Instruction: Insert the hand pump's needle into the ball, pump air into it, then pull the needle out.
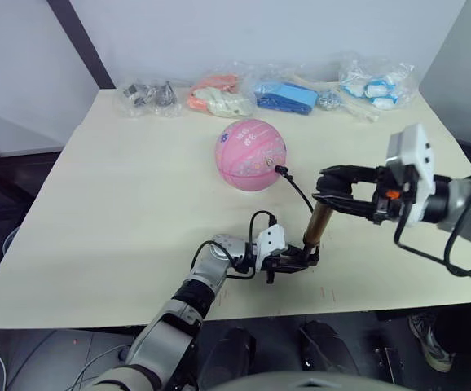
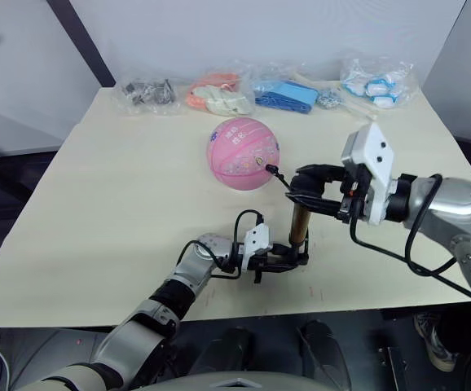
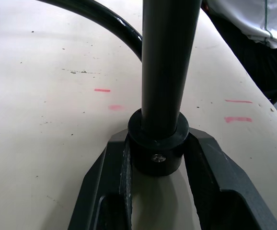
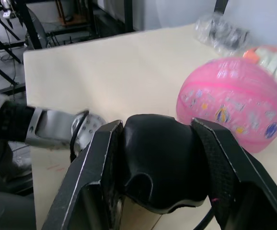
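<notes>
Pump (image 1: 318, 223) stands upright near the front edge of a pale table (image 1: 105, 204), its gold-bronze barrel rising from a black base cap to a black handle on top. The left gripper (image 1: 299, 261) reaches in from the robot's left side and has its two black fingers (image 3: 215, 187) closed on the black base cap, pinning it just above the tabletop; the left wrist view shows the cap wedged between them, with a small screw in its side. The right gripper (image 1: 327, 194) comes in level from the robot's right, and its fingers (image 4: 234, 177) are clamped on the rounded black handle (image 4: 160, 160) at the top of the pump.

A thin black hose (image 1: 297, 189) runs from the pump up and away to the ball (image 1: 250, 154), ending in a small black fitting (image 1: 279, 169) pressed against the ball's near right side. The needle itself is too small to make out, so I cannot tell how deep it sits.

The ball is pink, round, printed with small cartoon figures and pale lines, and rests on the table beyond the pump, towards the middle.

Along the far edge of the table lies a row of clear plastic bags: one with dark metal parts (image 1: 147, 95), one with orange and white items (image 1: 217, 97), one with a blue object (image 1: 286, 97), and one with blue and white items (image 1: 376, 85). A few short red marks (image 3: 101, 90) show on the tabletop near the pump's base.
</notes>
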Controlling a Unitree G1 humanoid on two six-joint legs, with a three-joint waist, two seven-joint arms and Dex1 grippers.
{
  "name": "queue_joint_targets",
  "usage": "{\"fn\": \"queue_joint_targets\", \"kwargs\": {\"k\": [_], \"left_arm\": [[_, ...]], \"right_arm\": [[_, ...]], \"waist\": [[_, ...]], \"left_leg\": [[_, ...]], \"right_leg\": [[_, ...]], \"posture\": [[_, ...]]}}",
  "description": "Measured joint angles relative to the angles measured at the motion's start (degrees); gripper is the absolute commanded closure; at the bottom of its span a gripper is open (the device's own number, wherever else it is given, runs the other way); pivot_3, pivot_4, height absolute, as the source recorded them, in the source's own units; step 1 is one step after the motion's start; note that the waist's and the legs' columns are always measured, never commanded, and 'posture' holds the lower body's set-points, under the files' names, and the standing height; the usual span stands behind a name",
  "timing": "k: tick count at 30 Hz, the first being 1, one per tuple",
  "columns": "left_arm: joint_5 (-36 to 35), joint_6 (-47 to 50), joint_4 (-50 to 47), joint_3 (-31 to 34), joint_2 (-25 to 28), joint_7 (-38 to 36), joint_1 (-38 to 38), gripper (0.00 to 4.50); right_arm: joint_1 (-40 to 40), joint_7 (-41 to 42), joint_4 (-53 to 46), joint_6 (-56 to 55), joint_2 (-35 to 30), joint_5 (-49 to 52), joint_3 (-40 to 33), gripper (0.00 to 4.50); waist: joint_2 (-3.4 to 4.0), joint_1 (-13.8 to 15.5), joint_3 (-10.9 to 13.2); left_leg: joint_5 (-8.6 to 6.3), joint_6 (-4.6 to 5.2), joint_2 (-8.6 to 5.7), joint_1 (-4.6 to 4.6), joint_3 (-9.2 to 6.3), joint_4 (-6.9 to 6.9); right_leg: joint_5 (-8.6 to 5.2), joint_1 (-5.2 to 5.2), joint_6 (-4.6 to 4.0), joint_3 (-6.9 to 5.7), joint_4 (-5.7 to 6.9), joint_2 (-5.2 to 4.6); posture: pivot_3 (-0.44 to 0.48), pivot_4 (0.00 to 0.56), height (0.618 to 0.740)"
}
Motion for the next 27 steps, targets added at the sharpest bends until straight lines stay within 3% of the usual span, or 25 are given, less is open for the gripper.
{"fn": "queue_joint_targets", "kwargs": {"k": [15,27], "left_arm": [[-0.02,-0.06,-0.02,-0.32,-0.05,0.08,-0.04,3.38],[-0.18,-0.44,-0.14,-0.40,-0.07,0.07,-0.13,3.38]], "right_arm": [[-10.50,-1.93,4.82,5.32,-5.38,10.78,-3.88,2.69],[-11.77,-3.82,6.38,7.36,-5.77,12.92,-4.00,2.69]], "waist": [[0.01,0.00,0.02],[0.02,0.15,0.02]], "left_leg": [[-0.03,0.05,0.03,-0.10,0.01,0.02],[0.01,0.00,0.00,-0.57,0.01,0.07]], "right_leg": [[0.03,-0.06,0.05,0.02,-0.05,-0.04],[0.10,-0.54,0.11,0.11,-0.05,-0.11]], "posture": [[0.000,0.150,0.740],[0.000,0.150,0.740]]}}
